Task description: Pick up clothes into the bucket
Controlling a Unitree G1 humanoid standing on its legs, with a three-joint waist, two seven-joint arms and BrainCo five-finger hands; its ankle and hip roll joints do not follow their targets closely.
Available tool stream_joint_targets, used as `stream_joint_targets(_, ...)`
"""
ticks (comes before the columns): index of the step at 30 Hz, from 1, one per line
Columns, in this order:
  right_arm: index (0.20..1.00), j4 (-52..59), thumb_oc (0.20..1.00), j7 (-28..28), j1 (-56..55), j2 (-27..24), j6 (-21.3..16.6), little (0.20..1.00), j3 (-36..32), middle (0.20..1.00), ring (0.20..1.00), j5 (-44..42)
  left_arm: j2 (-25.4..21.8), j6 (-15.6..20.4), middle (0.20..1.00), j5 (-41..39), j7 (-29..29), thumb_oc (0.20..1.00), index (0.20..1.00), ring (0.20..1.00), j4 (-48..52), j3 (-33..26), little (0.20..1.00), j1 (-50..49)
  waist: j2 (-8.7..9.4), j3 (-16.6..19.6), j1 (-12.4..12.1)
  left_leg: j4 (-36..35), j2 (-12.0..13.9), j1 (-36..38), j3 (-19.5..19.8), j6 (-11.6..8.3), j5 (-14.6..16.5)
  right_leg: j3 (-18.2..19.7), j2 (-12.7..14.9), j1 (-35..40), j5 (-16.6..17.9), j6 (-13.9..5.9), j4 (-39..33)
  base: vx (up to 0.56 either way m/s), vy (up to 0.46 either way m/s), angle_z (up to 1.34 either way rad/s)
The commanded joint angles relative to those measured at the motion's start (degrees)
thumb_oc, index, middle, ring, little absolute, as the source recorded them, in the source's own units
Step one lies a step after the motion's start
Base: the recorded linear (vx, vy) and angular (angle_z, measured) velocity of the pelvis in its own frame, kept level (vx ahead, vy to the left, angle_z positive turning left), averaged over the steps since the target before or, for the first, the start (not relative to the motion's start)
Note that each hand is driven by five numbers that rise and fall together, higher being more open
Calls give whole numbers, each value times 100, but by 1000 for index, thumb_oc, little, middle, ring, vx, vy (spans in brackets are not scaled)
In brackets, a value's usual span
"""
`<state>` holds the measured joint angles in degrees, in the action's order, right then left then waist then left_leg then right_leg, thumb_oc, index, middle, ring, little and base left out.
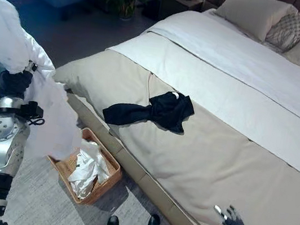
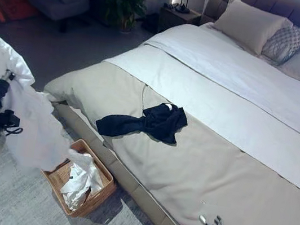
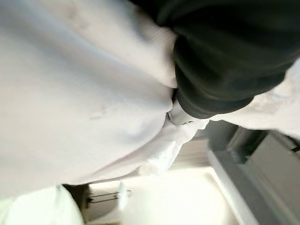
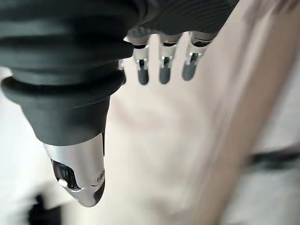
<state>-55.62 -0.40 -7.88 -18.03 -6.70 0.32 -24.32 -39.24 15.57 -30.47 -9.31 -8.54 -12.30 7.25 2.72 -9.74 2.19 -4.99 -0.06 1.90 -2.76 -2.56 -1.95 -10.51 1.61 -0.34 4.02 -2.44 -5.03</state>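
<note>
I've got the white garment (image 1: 12, 45) bunched in my left hand (image 1: 15, 82), raised left of the basket (image 1: 106, 181) (some whites already in), next swing over and release; right hand (image 1: 233, 224) slack-fingered, empty; black garment (image 1: 156, 110) waits on bed (image 1: 227, 165).

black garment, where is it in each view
Left eye view: black garment lies mid-picture on the beige bed cover.
Right eye view: same spot, slightly left of centre.
Left wrist view: not visible.
Right wrist view: cannot tell.
Shared landmark: basket on the floor beside the bed, below and left of it.
</note>
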Motion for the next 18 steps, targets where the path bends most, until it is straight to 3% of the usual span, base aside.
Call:
stream_joint_targets(1, 1000, -212, 1000, -58, 334, -199, -79, 1000, 198, 1000, 1000, 709, -223, 581, 200, 182, -222, 200, 200, 200, -131, -250, 200, 435, 1, -85, 109, 644, 106, -425, -76, -24, 331, -86, 608, -245, -262, -557, 717, -69, 24, 5)
stream_joint_targets(9, 1000, -382, 1000, -114, 337, -221, -172, 1000, 118, 1000, 1000, 527, -322, 655, 200, 357, -569, 200, 200, 200, -540, -80, 200, 694, 22, -622, 181, 1132, 38, -1150, 8, 25, 363, 0, 700, -888, -264, -528, 1088, -68, 38, 2)
stream_joint_targets(18, 1000, 8, 1000, -247, 712, -240, -417, 1000, 380, 1000, 1000, 132, -517, 696, 200, 450, -1011, 200, 200, 200, -1063, 201, 200, 1174, 280, -1285, 236, 2030, 138, -2175, -22, 61, 565, 202, 772, -1849, -269, -502, 1632, -77, 20, -2)
